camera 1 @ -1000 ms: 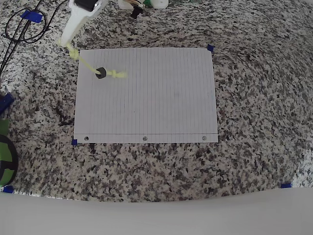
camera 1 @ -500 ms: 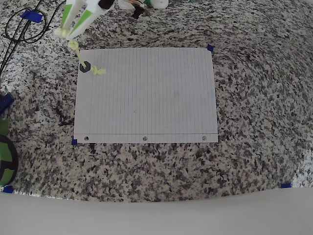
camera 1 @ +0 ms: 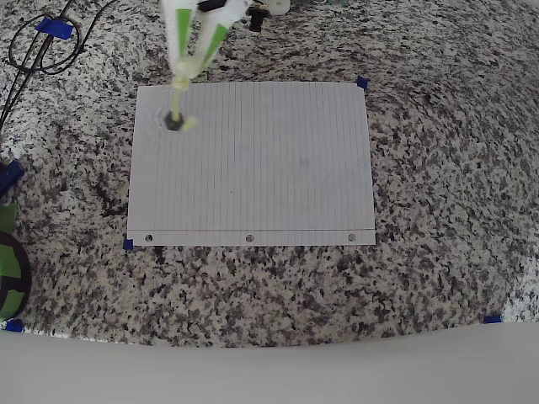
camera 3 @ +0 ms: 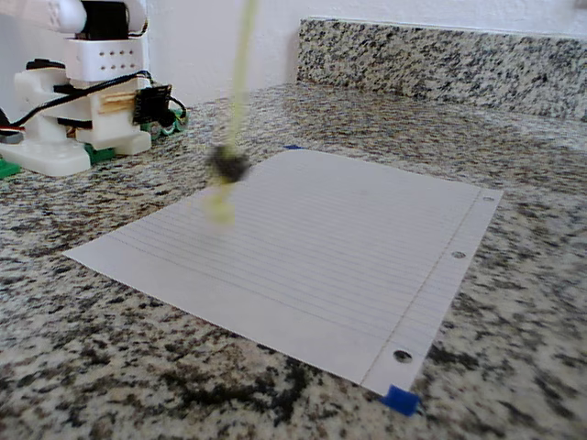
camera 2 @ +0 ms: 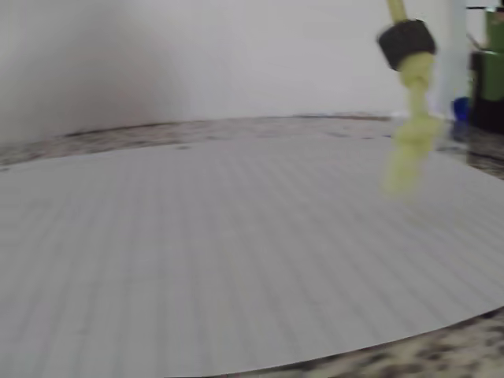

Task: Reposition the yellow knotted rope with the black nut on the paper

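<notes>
The yellow knotted rope (camera 1: 177, 101) hangs from my gripper (camera 1: 184, 77), which is shut on its upper end above the far left part of the paper (camera 1: 269, 168). The black nut (camera 1: 173, 122) sits low on the cord, just above the bottom knot. In the fixed view the rope (camera 3: 240, 82) dangles straight down, with the nut (camera 3: 227, 165) and the lower knot swinging blurred a little above the paper (camera 3: 348, 247). The wrist view shows the nut (camera 2: 405, 43) and the knot below it at the upper right, over the lined paper (camera 2: 220, 260).
The sheet lies on a granite counter with blue tape marks (camera 1: 362, 82) at its corners. Black looped cables (camera 1: 42, 42) lie at the far left. The arm's white base (camera 3: 83, 92) stands behind the paper. A green and black object (camera 1: 8, 269) sits at the left edge.
My gripper has carried the rope to the right, from off the paper's far left corner to over its far edge. The nut and lower knot swung along and now hang over the sheet.
</notes>
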Action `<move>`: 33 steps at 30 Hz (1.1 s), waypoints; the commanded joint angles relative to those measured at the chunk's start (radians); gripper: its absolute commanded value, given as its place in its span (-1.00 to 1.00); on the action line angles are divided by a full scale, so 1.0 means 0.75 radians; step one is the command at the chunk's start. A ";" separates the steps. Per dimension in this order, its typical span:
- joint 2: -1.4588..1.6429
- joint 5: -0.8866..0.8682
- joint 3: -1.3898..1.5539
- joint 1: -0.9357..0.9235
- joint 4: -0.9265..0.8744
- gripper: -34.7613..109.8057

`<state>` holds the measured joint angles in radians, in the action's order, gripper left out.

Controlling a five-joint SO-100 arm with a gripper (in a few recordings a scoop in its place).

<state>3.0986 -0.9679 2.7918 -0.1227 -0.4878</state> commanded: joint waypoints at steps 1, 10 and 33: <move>-0.016 -0.065 -0.014 0.018 0.047 -0.52; -0.100 -0.063 -0.018 -0.254 0.166 -0.52; -0.110 -0.808 0.078 0.252 -0.274 -0.52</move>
<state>3.0296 -1.4956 2.8440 0.0230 -0.6826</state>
